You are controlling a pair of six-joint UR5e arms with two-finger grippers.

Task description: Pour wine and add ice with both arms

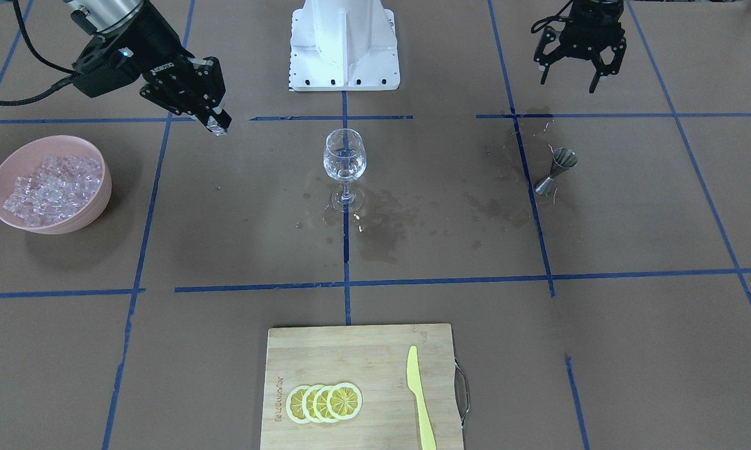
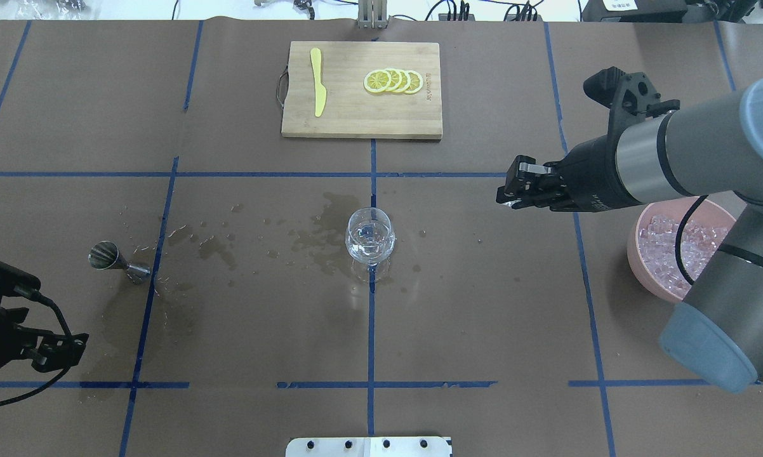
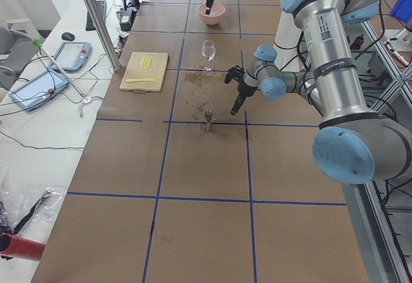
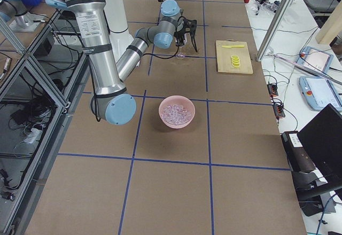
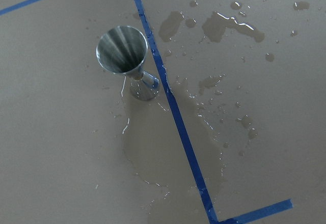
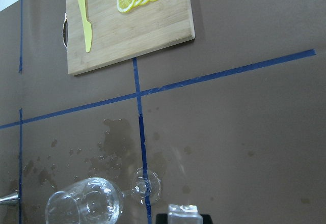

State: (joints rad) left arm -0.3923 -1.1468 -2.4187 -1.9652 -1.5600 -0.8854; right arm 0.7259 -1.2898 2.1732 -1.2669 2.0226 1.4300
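We see the right gripper [image 1: 217, 124] clamped on an ice cube [image 6: 183, 210], aloft between the pink bowl [image 1: 95, 209] of ice [image 1: 54, 187] and the wine glass [image 1: 345, 164]; the left gripper [image 1: 570, 80], fingers spread, hangs near the jigger [image 1: 557, 170].

Bright, even light from above fills every view, and the brown bench [image 1: 600, 350] looks flat and matte. Shadows are soft: a faint dark smudge lies beside the pink bowl [image 1: 0, 181] on its near side. The wine glass [image 1: 345, 156] carries small white glints. In the left wrist view the wet patches [image 5: 168, 147] shine with pale glare and the jigger [image 5: 122, 51] shows streaked reflections. The ice cube [image 6: 183, 210] at the right wrist view's bottom edge is blurred. Things at the far end of both side views lack detail.
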